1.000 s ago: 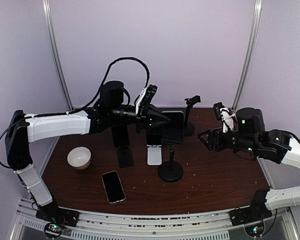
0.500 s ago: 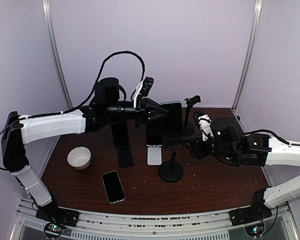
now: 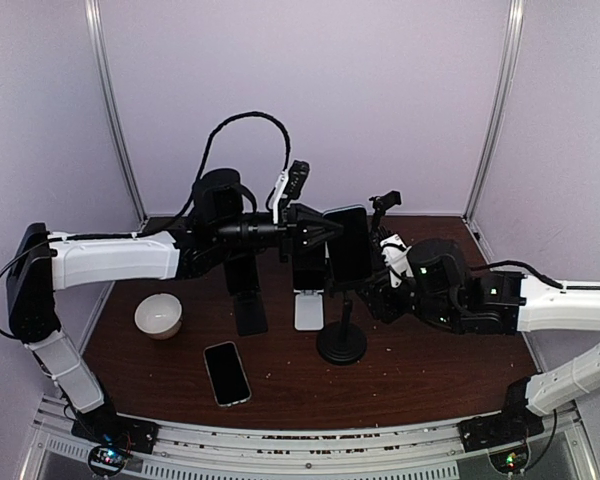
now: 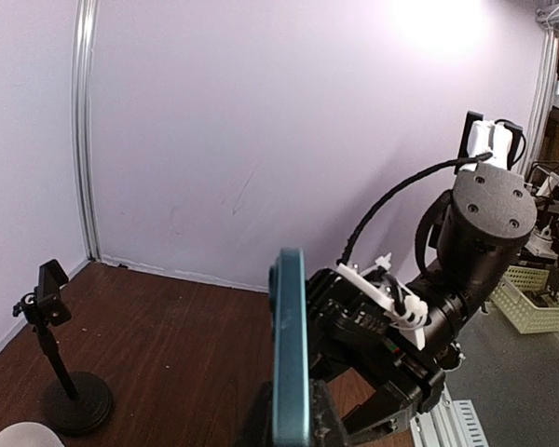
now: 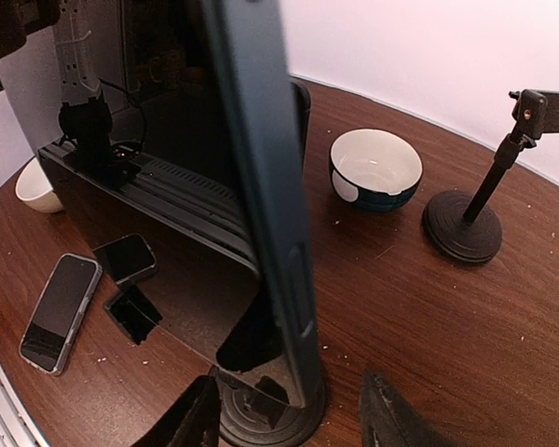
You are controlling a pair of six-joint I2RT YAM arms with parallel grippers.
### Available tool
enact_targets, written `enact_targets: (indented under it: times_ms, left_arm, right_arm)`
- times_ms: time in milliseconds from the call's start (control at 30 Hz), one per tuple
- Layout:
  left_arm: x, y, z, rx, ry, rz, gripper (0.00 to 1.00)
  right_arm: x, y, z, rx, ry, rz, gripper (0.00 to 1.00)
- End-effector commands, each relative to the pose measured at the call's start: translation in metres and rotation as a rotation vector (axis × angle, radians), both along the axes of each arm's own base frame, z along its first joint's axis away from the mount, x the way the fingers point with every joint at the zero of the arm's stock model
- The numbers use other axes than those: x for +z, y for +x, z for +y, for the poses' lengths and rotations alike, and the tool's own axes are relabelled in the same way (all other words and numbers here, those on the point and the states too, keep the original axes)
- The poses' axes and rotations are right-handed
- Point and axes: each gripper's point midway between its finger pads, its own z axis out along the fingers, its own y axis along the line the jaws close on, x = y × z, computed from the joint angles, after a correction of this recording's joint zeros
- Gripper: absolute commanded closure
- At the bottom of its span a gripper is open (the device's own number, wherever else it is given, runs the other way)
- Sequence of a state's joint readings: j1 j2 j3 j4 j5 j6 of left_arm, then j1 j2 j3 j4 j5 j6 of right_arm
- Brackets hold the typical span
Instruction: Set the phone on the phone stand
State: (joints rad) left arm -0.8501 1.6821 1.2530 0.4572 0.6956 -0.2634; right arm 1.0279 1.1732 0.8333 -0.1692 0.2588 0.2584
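A dark phone (image 3: 347,245) stands upright on its short end, with my left gripper (image 3: 318,232) shut on its left edge. In the left wrist view the phone (image 4: 289,345) shows edge-on between the fingers of my left gripper (image 4: 289,414). Directly under it is the phone stand (image 3: 341,343), a thin post on a round black base. My right gripper (image 3: 373,290) is open at the phone's lower right. In the right wrist view the right gripper (image 5: 289,386) straddles the bottom of the phone (image 5: 261,186) without touching, above the stand's base (image 5: 247,421).
A second black phone stand (image 3: 380,228) stands at the back, with a blue-and-white bowl (image 5: 375,169) near it. A white stand (image 3: 308,310) and a black stand (image 3: 246,295) sit left of centre. Another phone (image 3: 226,372) lies flat in front, and a white bowl (image 3: 158,315) sits left.
My right arm has swung left from the table's right side up to the phone and stand, its jaws narrowing somewhat. The left arm keeps hold of the phone, shifted only slightly.
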Motion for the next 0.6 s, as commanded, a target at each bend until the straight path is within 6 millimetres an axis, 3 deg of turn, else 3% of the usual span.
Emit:
enact_targets:
  times_ms: [0, 100, 233, 467, 567]
  left_arm:
    - [0.023, -0.007, 0.005, -0.009, -0.103, -0.029, 1.0]
    - [0.015, -0.006, 0.007, 0.009, -0.075, -0.036, 1.0]
    - [-0.007, -0.004, 0.011, 0.038, 0.006, -0.018, 1.0]
    - [-0.032, -0.002, 0.015, 0.072, 0.135, 0.086, 1.0]
    - [-0.03, 0.0, 0.018, 0.102, 0.079, 0.124, 1.0]
  right_arm:
    - [0.0, 0.003, 0.0, -0.011, -0.009, -0.015, 0.52]
    - [0.002, 0.004, -0.003, -0.027, -0.011, -0.024, 0.68]
    - [0.006, 0.005, -0.005, -0.035, -0.008, -0.03, 0.98]
    - [-0.001, 0.006, -0.01, -0.076, 0.001, -0.01, 1.0]
    - [0.0, 0.007, -0.007, -0.077, 0.022, -0.005, 1.0]
